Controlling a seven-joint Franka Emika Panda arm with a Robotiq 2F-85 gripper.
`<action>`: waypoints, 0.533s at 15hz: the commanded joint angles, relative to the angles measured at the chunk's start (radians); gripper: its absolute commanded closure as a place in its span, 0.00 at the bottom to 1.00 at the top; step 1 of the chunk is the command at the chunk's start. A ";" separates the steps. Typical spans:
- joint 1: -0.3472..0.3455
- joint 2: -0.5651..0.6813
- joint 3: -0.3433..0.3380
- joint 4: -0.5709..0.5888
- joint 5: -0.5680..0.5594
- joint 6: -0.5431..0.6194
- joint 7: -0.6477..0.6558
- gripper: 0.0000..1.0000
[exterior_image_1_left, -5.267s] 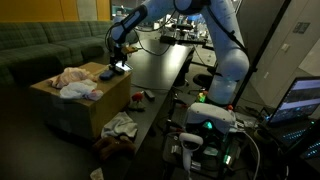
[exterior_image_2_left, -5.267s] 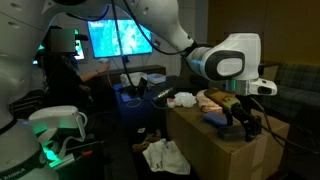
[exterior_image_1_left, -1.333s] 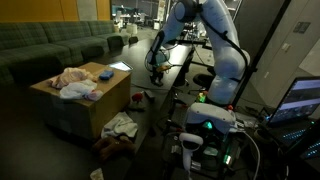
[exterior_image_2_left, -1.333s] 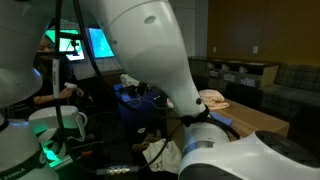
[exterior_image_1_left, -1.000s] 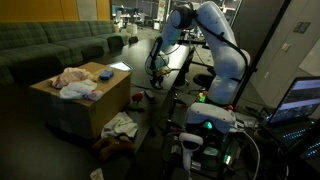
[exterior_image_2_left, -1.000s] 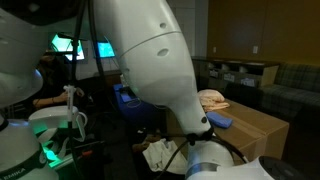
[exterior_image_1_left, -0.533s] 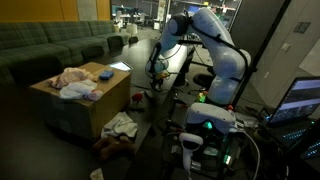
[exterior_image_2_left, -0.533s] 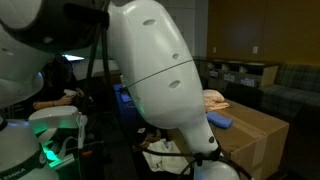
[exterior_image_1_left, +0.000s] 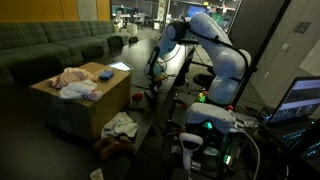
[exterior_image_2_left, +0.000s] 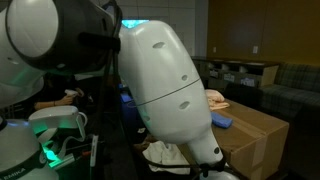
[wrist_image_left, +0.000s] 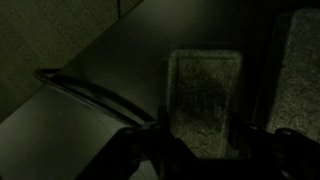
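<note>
Clothes (exterior_image_1_left: 74, 81) on box (exterior_image_1_left: 98, 108); rag (exterior_image_1_left: 120, 126) below

Whether the gripper (exterior_image_1_left: 153, 80) holds anything is too small to tell.

Cardboard box (exterior_image_1_left: 85, 108): one. Pink cloth (exterior_image_1_left: 70, 76): one. White cloth (exterior_image_1_left: 78, 91): one. Blue item (exterior_image_1_left: 106, 73): one. Floor cloth heap (exterior_image_1_left: 120, 126): one. Sofa (exterior_image_1_left: 45, 45): one.

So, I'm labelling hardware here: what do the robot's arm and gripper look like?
The white robot arm has smooth, rounded, glossy shells with black joint sections. Its dark gripper carries flat, grey, grainy finger pads, seen in the wrist view.
</note>
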 joint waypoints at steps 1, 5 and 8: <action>-0.018 0.034 0.016 0.056 0.018 0.012 0.005 0.20; -0.010 0.007 0.011 0.039 0.014 0.025 0.006 0.01; -0.007 -0.027 0.009 0.013 0.012 0.031 0.003 0.00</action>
